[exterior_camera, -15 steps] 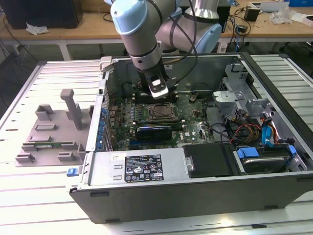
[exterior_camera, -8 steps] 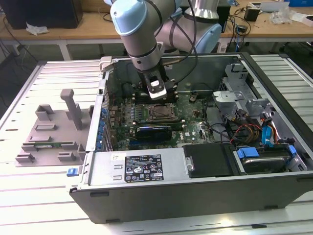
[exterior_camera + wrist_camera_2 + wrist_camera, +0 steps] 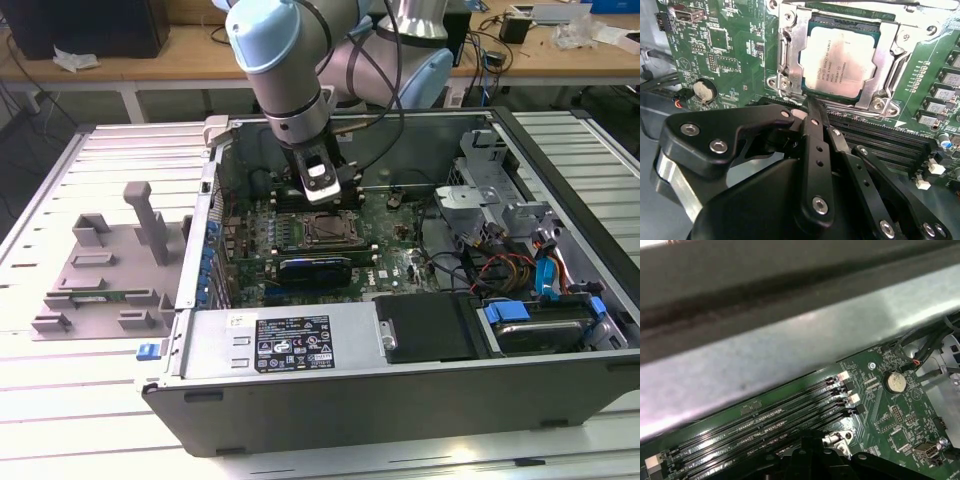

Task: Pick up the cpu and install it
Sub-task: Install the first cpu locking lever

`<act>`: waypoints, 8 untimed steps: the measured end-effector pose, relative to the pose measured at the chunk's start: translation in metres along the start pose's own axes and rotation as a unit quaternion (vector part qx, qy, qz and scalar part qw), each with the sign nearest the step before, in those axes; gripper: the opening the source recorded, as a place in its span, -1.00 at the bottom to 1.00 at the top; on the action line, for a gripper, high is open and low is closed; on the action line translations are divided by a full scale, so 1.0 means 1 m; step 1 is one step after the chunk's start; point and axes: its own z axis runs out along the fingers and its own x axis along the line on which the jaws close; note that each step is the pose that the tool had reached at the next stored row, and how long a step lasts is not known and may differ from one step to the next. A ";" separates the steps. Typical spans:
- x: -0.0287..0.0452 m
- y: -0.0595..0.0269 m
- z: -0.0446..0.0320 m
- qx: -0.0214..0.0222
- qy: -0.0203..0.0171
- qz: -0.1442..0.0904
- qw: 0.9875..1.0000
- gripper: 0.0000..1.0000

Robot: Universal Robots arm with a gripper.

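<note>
- White slatted counter [image 3: 60,420] carried an open computer case [image 3: 400,400] in the middle of the exterior view, with wooden desks and cables along the top edge of the frame.
- At the left of that frame, a grey tray [image 3: 105,280] of plastic blocks lay on the counter, just beside the case wall.
- Inside the case a green motherboard [image 3: 390,225] lay flat; a black graphics card [image 3: 315,268] sat just below the socket in the frame, and a black cover [image 3: 425,330] lay lower right.
- In the second wrist view, the cpu [image 3: 840,62] sat in the upper centre, its silver top showing, seated within the socket frame [image 3: 790,55] whose metal bracket surrounded it.
- In the exterior view the cpu [image 3: 326,231] showed at the frame's centre, directly below the arm's end.
- The pincer [image 3: 812,107] filled the lower half of the second wrist view, its black fingers [image 3: 815,130] drawn together into one narrow tip, closed and holding nothing, the tip just at the socket's near edge.
- In the exterior view the pincer [image 3: 322,190] hung just above the socket.
- Black memory slots [image 3: 765,420] ran across the first wrist view, with a coin battery [image 3: 895,382] at the right and the case wall blurred above.
- The same battery [image 3: 704,90] appeared at the left of the second wrist view.
</note>
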 end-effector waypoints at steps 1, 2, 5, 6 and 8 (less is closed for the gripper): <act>-0.0003 0.0003 -0.0016 0.001 0.000 0.000 1.000 -0.79; -0.0006 0.0006 -0.0034 0.001 0.000 0.000 1.000 -0.79; -0.0018 0.0020 -0.0089 0.004 -0.001 -0.001 1.000 -0.79; -0.0019 0.0021 -0.0094 0.005 -0.002 -0.001 1.000 -0.79; -0.0023 0.0025 -0.0112 0.010 -0.003 -0.003 1.000 -0.79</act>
